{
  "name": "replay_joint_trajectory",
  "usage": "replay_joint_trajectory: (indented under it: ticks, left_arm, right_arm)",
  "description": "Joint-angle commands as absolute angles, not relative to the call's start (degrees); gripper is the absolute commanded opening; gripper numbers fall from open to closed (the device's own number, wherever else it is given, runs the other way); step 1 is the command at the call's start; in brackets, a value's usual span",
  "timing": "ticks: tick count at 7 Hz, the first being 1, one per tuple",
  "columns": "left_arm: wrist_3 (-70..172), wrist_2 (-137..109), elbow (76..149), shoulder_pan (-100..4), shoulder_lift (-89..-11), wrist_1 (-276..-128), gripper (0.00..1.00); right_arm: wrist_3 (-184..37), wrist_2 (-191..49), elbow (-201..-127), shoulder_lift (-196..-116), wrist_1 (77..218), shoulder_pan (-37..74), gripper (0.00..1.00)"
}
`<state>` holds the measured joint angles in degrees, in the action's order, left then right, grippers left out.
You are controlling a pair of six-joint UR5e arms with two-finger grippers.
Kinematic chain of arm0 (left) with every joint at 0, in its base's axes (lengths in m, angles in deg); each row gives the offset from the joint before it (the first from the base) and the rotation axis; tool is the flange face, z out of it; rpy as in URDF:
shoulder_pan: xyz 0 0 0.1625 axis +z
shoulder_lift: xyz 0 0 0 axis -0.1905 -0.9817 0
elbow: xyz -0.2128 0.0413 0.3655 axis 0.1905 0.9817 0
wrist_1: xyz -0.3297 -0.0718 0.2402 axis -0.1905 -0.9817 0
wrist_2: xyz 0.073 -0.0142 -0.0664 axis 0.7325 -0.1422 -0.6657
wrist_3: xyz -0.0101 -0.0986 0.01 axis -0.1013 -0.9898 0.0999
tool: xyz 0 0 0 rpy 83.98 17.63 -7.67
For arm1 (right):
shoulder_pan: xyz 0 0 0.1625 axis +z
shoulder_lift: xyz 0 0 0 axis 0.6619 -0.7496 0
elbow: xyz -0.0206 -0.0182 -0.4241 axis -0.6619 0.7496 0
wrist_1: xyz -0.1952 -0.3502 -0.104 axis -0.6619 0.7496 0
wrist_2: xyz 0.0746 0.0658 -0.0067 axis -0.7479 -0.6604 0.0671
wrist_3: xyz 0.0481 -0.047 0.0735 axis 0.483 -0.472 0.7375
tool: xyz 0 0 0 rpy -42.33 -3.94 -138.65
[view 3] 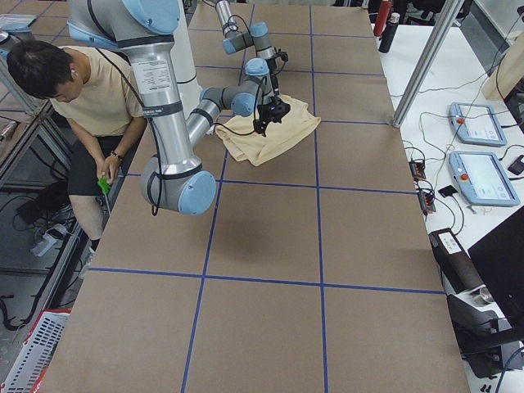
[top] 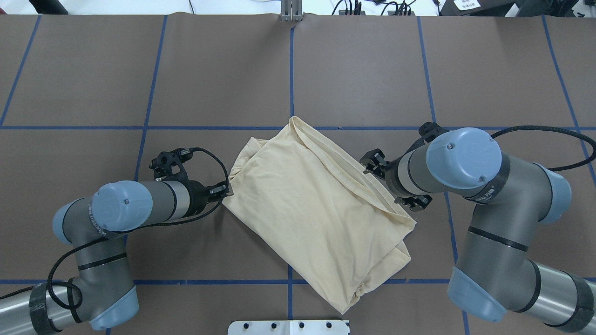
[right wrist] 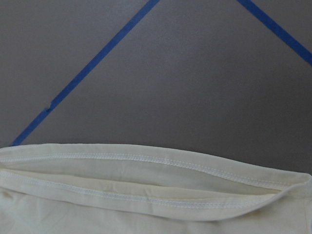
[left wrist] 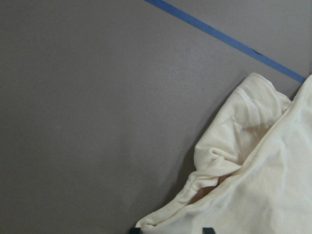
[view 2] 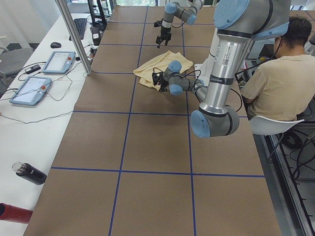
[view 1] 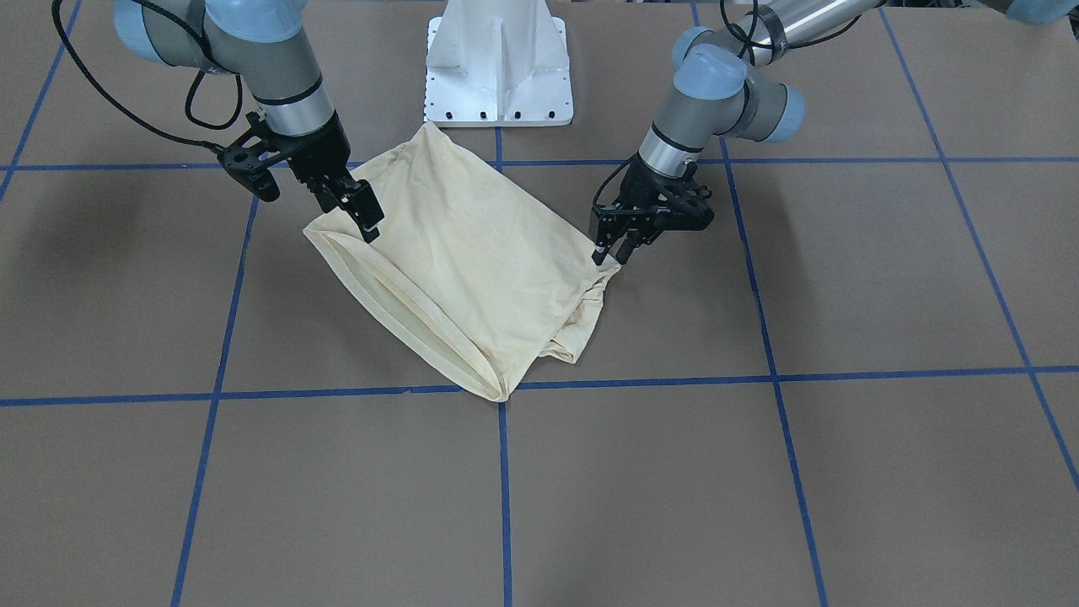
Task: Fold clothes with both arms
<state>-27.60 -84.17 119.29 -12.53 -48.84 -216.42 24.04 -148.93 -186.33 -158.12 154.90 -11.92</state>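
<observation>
From across the surface (view 1: 759, 472), the cream T-shirt (view 1: 472, 261) lies folded into a slanted oblong at the middle. One corner is just beside the white base (view 1: 499, 84), the opposite corner sits on a crossing of the blue tape lines (view 1: 641, 383), and broad brown surface runs out beyond it toward the operators' side. My left pincer (view 1: 613, 251) tilts down at the shirt's bunched side edge, its tips a narrow gap apart. My right pincer (view 1: 369, 223) hovers open above the hem (view 1: 379, 314), gripping nothing. From overhead, my left forearm lies low and nearly level, pointing at the shirt's edge, while my right arm elbows in and its wrist hangs over the hem, the pincer's black fingers in sight. In the two side views the shirt sits between my arms, with long open surface toward each table end. My left wrist camera shows rumpled folds of the edge reaching between two dark fingertips (left wrist: 208, 229). My right wrist camera shows the double-stitched hem lying flat, with grey surface and tape beyond.
</observation>
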Motion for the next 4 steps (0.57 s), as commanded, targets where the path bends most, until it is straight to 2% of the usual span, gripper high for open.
replay_joint_trajectory:
  ticks: [1,4]
  left_arm:
    - [-27.53,-84.15,119.38,-12.83,-48.78,-216.29,0.50]
    - [-27.62,-84.15,119.29,-12.84,-48.61,-216.20,0.47]
  right_arm:
    - [24.13,-149.09,-186.32,-157.14,155.24,-11.92,1.00]
    - [24.22,-149.18,-186.50,-156.87,155.25,-11.65,1.00]
